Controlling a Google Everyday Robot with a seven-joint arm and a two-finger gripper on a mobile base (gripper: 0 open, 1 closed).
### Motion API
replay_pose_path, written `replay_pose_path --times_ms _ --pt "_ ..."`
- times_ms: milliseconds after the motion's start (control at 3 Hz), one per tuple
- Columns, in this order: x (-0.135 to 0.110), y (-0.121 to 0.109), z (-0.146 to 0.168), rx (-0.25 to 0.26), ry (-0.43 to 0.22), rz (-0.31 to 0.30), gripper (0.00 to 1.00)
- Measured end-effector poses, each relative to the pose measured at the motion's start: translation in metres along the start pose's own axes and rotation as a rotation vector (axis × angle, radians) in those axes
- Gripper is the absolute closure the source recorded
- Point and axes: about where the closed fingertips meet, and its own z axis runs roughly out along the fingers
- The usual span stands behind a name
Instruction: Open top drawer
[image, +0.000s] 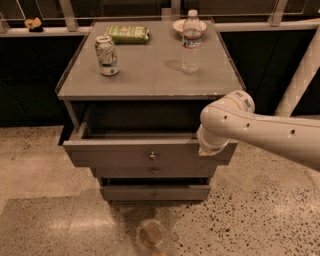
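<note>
Top drawer (115, 156) is sitting at centre frame, pulled out from under the counter (150, 80). It is showing a wide grey flat front, a small round metal knob (152, 156) at its middle, and a dark cavity behind. Claw (206, 149) is sitting at the drawer's right front corner, right of centre. Whether it is spread or closed, cannot tell.

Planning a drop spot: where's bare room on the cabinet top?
Bare: the middle between can and bottle, and the whole front strip of the cabinet top. Crowded: the back edge, with packet and bowl. The gripper sits at the right end of the open top drawer.
</note>
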Motion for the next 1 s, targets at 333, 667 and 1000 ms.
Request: replay_pose_path --times_ms 333,667,1000 --pt "0.000 0.000 0.000 0.000 0.000 0.000 1.00" --pt "-0.001 0.013 0.004 -0.002 0.005 -0.037 1.00" --pt "-0.001 0.012 0.001 -0.002 0.005 -0.037 1.00"
